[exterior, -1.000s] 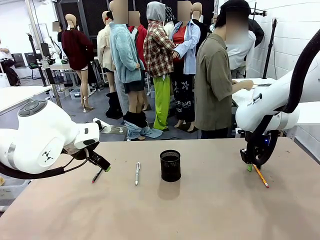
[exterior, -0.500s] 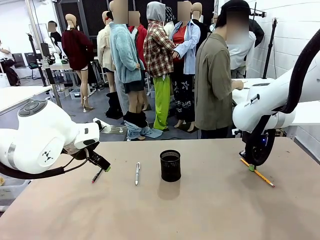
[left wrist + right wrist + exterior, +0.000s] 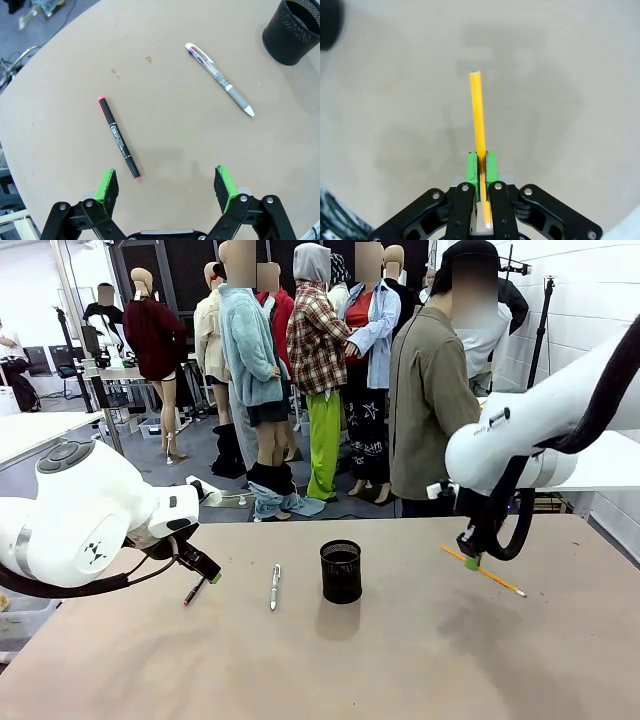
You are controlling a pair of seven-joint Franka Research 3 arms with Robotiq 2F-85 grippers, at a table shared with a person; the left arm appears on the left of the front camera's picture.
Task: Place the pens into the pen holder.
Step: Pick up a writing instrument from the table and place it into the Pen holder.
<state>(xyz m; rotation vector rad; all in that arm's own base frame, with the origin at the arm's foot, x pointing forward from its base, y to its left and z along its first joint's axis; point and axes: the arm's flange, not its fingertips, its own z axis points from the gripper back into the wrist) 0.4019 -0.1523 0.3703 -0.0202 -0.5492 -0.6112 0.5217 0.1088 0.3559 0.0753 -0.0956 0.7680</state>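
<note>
My right gripper [image 3: 470, 562] has lifted the pencil [image 3: 495, 580] off the table [image 3: 400, 660] and is carrying it, clamped, right of the holder [image 3: 341, 572]. My left gripper [image 3: 167, 180] is hovering spread, near the dark pen [image 3: 119, 138].

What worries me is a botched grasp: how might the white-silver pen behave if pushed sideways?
The white-silver pen looks round and smooth, lying flat on the table, so it would probably roll, though its clip might stop it. Thin, straight and plastic-looking, it is likely stiff and light.
</note>
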